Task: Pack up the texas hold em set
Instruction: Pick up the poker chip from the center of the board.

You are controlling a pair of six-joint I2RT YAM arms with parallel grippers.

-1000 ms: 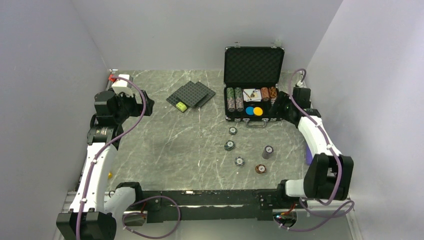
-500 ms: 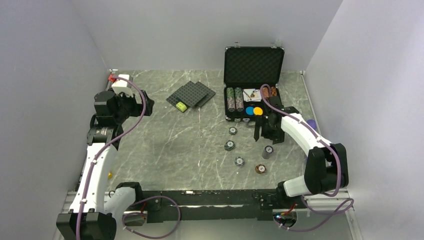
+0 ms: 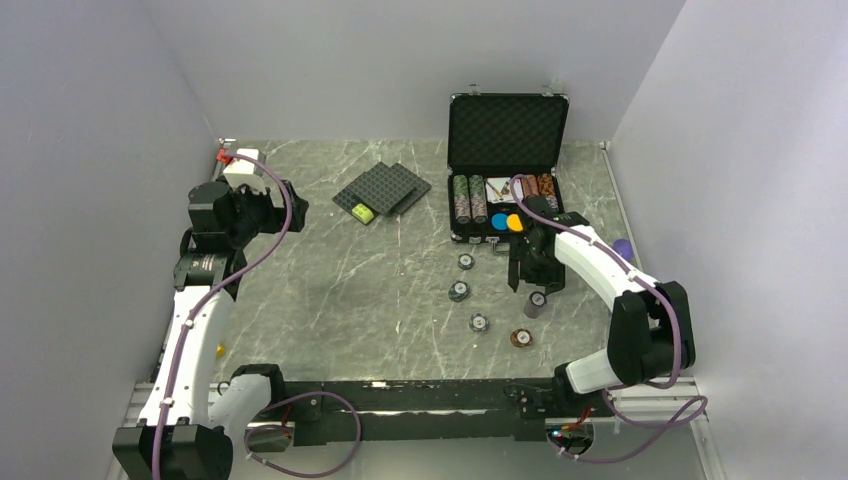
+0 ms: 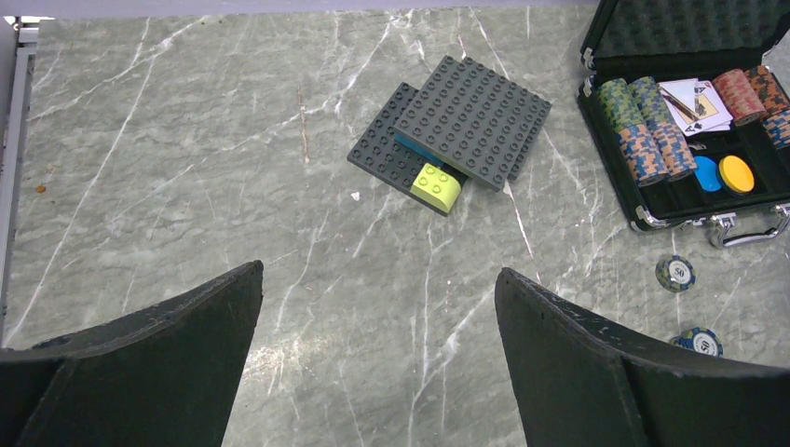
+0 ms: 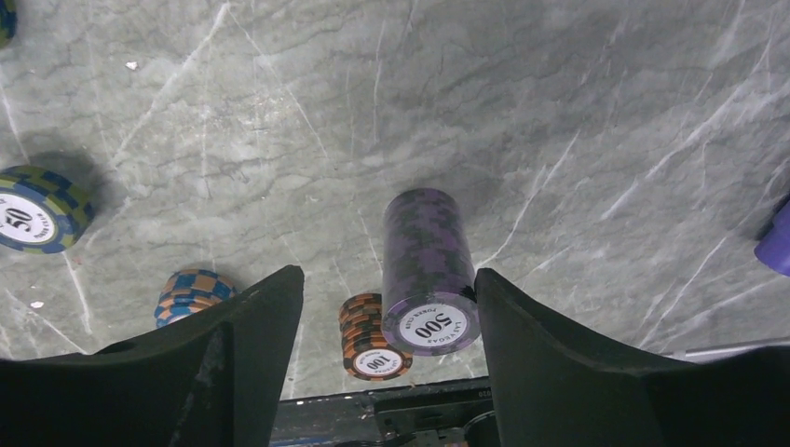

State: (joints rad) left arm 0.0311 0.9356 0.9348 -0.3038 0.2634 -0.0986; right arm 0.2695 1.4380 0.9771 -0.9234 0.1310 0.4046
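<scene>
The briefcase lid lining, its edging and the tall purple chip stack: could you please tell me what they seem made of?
Lid lining: matte black foam, by its egg-crate dimples.
Edging: bright silvery strip, probably metal.
Purple chip stack: smooth, slightly glossy discs with a white printed 500 label, likely plastic or clay composite; the look leaves that open.

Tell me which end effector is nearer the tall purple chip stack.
Right. The right end effector hangs over the purple chip stack, open; the left end effector is far away on the left side.

Soft, even light; sharp focus.
</scene>
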